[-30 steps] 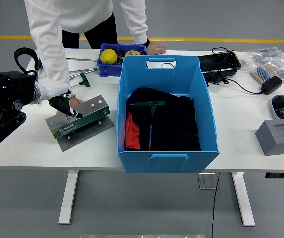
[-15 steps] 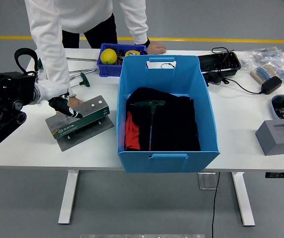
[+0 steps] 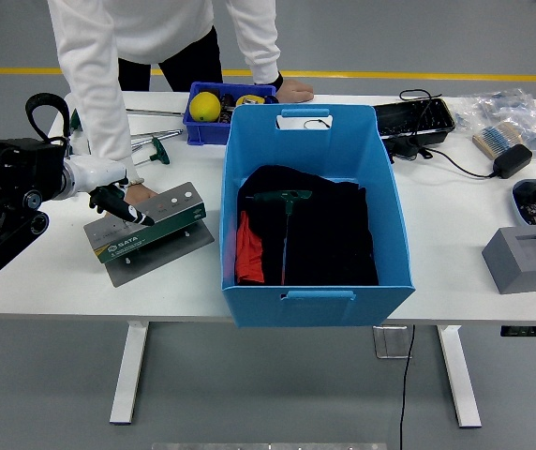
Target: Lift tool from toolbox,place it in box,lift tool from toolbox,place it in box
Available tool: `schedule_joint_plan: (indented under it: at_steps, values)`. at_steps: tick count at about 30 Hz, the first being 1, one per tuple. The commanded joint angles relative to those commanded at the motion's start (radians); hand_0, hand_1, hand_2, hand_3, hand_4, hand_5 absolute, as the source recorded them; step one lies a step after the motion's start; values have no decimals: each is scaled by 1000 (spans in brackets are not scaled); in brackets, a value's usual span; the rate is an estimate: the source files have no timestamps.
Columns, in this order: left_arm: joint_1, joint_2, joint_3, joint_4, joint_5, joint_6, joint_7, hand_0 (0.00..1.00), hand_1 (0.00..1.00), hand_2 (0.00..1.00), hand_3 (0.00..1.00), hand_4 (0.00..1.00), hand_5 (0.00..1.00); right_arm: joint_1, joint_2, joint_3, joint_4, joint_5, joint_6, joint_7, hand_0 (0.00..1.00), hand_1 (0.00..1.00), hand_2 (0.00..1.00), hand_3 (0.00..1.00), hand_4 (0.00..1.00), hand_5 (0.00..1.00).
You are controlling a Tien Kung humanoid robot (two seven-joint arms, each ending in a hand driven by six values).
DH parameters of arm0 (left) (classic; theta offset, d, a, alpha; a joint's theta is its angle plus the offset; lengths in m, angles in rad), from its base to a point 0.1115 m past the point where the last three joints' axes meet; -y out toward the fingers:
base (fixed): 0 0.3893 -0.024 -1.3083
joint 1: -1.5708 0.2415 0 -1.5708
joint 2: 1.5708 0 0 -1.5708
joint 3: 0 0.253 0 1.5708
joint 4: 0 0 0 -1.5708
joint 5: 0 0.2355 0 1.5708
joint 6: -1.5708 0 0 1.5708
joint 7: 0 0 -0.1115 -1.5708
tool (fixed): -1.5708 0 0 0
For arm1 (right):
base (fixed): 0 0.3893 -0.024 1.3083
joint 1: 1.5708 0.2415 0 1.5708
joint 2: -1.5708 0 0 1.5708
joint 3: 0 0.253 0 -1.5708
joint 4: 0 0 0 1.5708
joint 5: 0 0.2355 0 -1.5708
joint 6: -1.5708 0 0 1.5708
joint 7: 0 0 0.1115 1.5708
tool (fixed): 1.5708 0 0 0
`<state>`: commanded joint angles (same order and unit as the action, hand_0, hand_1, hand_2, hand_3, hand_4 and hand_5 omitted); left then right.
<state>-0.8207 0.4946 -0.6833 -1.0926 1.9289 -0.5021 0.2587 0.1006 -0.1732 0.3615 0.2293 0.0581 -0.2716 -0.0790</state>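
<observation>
Head view shows our left hand [image 3: 118, 200] resting on the green toolbox [image 3: 146, 228], fingers curled, gripping nothing we can see. A T-handle tool [image 3: 283, 208] lies in the blue box [image 3: 315, 150].

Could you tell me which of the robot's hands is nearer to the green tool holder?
Left. The left hand is over the green tool holder at its left end; the right hand is out of view.
</observation>
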Motion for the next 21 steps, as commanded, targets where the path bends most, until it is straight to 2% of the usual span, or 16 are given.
schedule_joint_plan:
  at_steps: [1,6,7,12,13,15,18,19,21]
  values:
    - [0,0,0,1,0,1,-1,460,210,200,219,998,858,0,0,0,0,0,0,0,630,605,674,548,761,663]
    - [1,0,3,13,3,20,-25,460,210,200,219,998,858,0,0,-1,0,2,0,1,630,605,674,548,761,663]
    - [1,0,4,15,5,29,-35,333,122,135,157,998,794,0,0,-1,0,3,0,1,630,605,674,549,762,663]
    - [3,0,5,27,18,64,-71,333,122,135,157,998,794,0,0,-1,-1,3,1,1,630,605,674,549,762,663]
    - [3,0,6,28,20,68,-75,252,65,100,118,998,679,0,0,-1,-1,3,1,1,630,606,674,549,761,663]
    - [5,2,6,35,34,94,-101,252,65,100,118,998,679,0,0,0,-1,3,1,1,630,606,674,549,761,663]
    - [6,2,7,38,47,109,-118,252,65,100,118,998,679,0,0,1,-1,1,1,1,630,606,674,549,761,663]
    - [6,2,7,40,55,117,-127,155,33,80,107,998,586,0,0,2,-1,0,1,0,630,606,673,548,761,663]
    - [6,3,8,42,66,135,-141,155,33,80,107,998,586,0,0,2,-1,1,1,1,630,606,673,548,761,663]
